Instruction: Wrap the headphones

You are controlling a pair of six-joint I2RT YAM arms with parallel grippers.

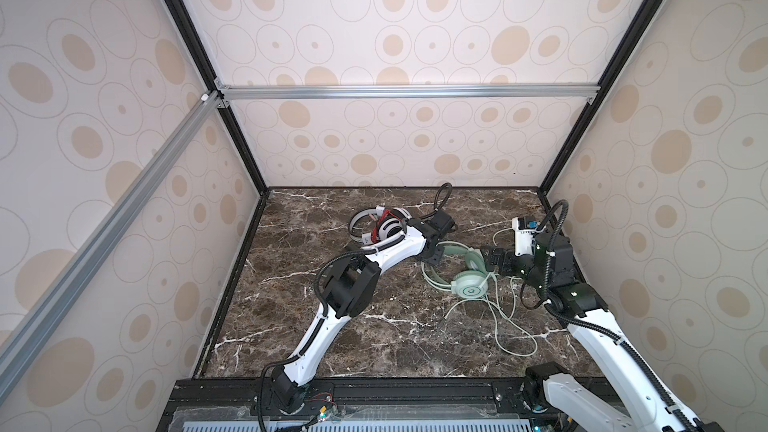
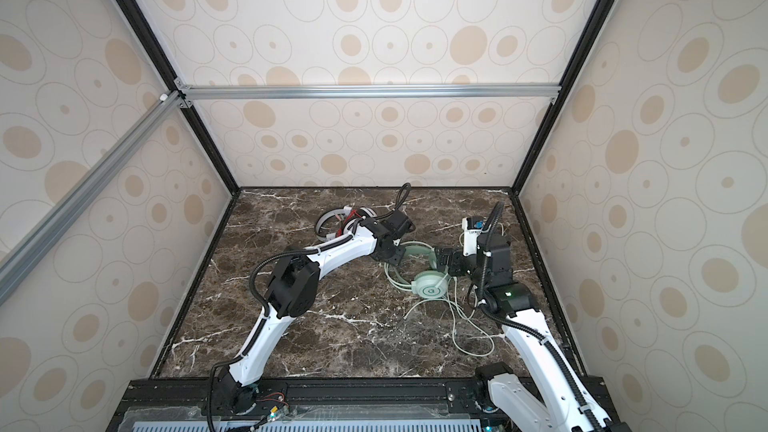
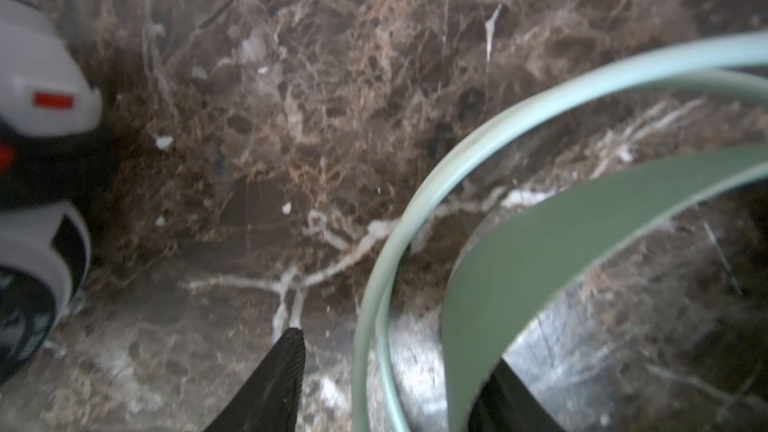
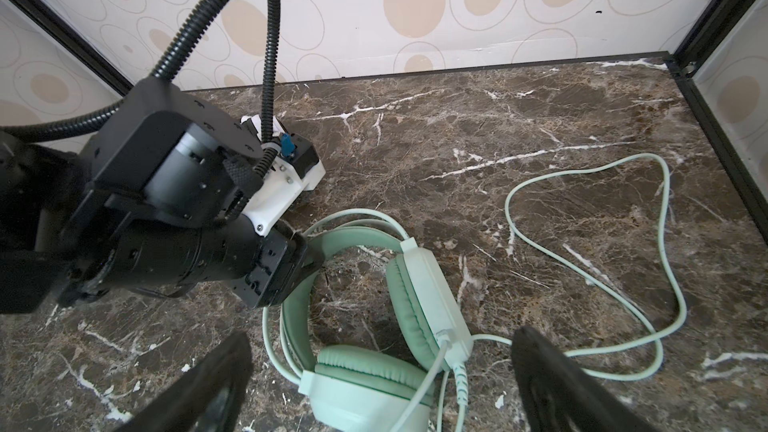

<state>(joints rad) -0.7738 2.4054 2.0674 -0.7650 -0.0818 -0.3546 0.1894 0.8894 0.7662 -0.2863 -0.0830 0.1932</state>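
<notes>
Marble table (image 1: 374, 347) looks slick; mint-green headphones (image 1: 469, 286) seem light and springy. My left gripper (image 1: 434, 258) straddles their stiffer headband (image 3: 540, 243), the best hold, not yet clamped; my right gripper (image 4: 380, 351) gapes, empty.

Open marble (image 1: 374, 338) front-left (cord (image 4: 508, 211) rightward)

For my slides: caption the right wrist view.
Open right gripper facing mint-green headset; left gripper at its headband, cord loose.

This is a lab test booth. Aluminium rails (image 1: 407, 91) frame circle-patterned panels (image 1: 395, 147) on three sides of a marble-look tabletop (image 1: 374, 347), with robot arms (image 1: 320, 330) mounted along its near edge.
</notes>
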